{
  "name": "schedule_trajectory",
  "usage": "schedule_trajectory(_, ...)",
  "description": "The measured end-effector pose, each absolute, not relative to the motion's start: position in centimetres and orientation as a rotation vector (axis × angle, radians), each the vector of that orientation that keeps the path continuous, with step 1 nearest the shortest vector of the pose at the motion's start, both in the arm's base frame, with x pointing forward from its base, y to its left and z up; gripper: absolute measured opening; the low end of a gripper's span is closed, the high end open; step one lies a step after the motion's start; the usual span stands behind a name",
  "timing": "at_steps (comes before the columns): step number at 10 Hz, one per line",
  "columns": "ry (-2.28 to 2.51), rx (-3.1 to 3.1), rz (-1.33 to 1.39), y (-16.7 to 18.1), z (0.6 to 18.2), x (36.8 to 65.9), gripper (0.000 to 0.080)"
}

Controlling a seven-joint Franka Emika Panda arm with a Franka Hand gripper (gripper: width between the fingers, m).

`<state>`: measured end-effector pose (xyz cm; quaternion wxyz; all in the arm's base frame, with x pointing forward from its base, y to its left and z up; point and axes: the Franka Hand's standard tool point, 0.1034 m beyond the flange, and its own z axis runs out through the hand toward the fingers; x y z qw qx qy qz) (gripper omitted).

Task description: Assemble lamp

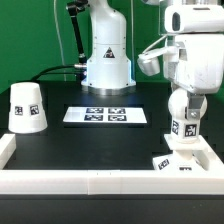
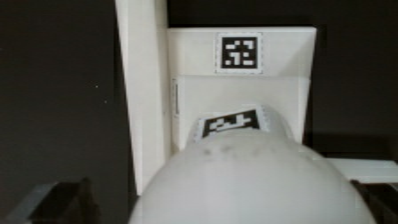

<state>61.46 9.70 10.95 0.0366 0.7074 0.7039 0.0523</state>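
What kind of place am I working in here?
Probably a robotics lab bench: a black table with a white rim, the marker board on it, and the tool gripping the tagged bulb.

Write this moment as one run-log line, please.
end effector: shut on bulb | bulb: above base | shade: apart, exterior view's left | step: bulb not yet seated
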Motion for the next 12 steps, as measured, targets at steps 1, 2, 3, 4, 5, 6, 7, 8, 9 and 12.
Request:
schedule_trajectory(1,2.161,2.173,0.16,9.67,10.94,61.46,0.0577)
schedule_trajectory(2,2.161,2.173,0.16,9.65,10.94,61.46,0.0574)
schedule_trajectory(3,2.16,2.173,0.16,9.64,10.94,61.47,0.0574)
schedule_trajectory(4,2.16,2.173,0.16,9.62,10.94,61.47,0.0574)
schedule_trajectory(5,2.155,2.179,0.161,9.58,10.94,61.48,0.0574)
schedule_trajectory(6,2.113,2.221,0.163,9.27,10.93,61.52,0.0574)
schedule_trajectory(7,2.055,2.28,0.167,8.94,10.92,61.52,0.0574)
schedule_trajectory(8,1.931,2.398,0.177,8.85,10.92,61.5,0.0576)
schedule_trajectory(9,1.807,2.499,0.185,8.88,10.9,61.48,0.0576)
schedule_trajectory(12,1.421,2.754,0.215,9.55,10.91,61.5,0.0576)
